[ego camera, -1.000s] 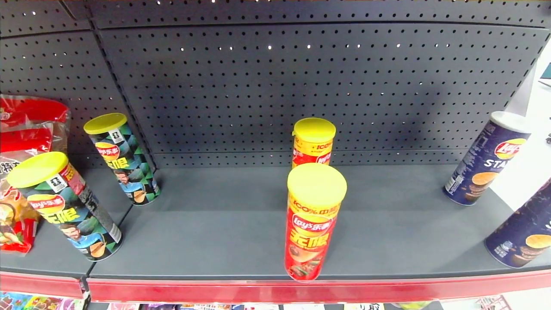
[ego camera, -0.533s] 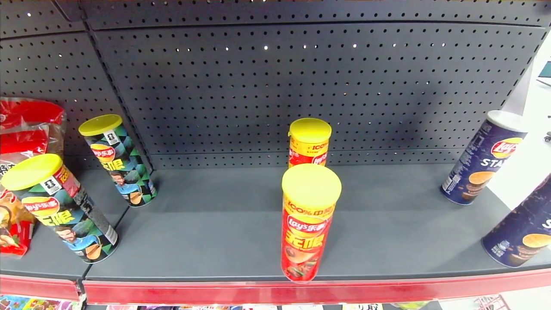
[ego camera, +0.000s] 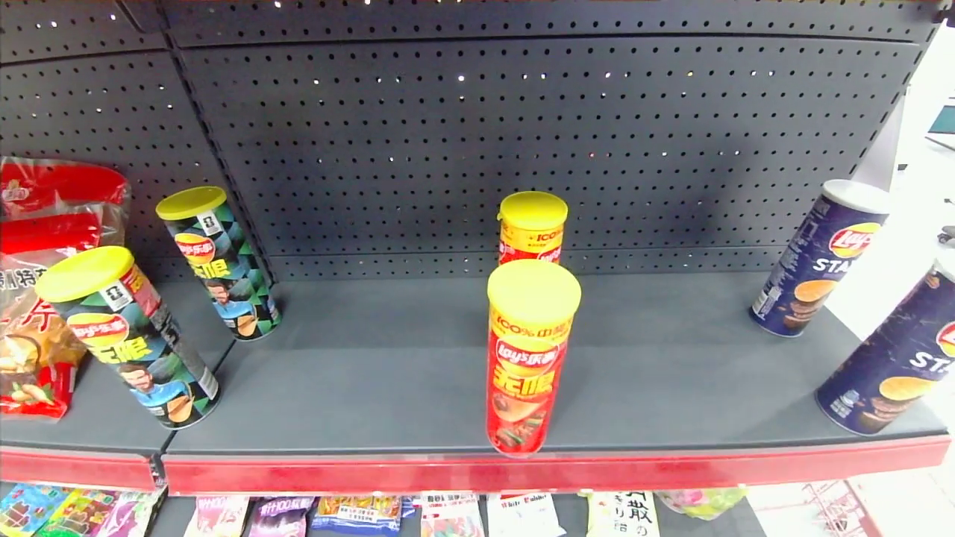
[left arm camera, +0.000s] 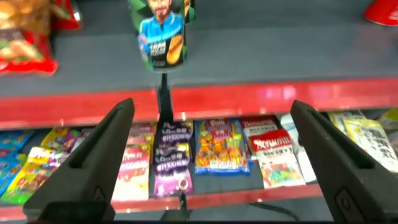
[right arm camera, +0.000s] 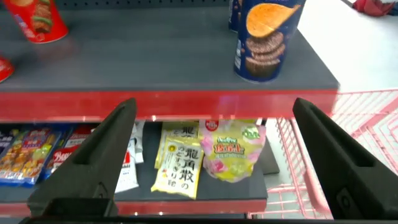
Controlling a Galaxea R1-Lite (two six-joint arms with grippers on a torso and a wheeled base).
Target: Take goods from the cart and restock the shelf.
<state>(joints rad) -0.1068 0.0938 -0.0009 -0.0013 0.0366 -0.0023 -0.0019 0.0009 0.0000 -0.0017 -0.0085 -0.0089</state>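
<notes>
While the head view faces chip cans (ego camera: 531, 358), left fingers (left arm camera: 93, 168) and right fingers (right arm camera: 87, 168) wide apart, empty, before packets (left arm camera: 217, 146).

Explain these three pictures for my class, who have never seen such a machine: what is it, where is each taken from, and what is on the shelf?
It is a robot with two arms. The wide picture comes from its head, looking at a shelf holding two red cans, two green-patterned cans, two blue cans and snack bags. The other two come from the wrists, facing the shelf edge; the dark prongs are the left jaws and right jaws, both open and holding nothing.
</notes>
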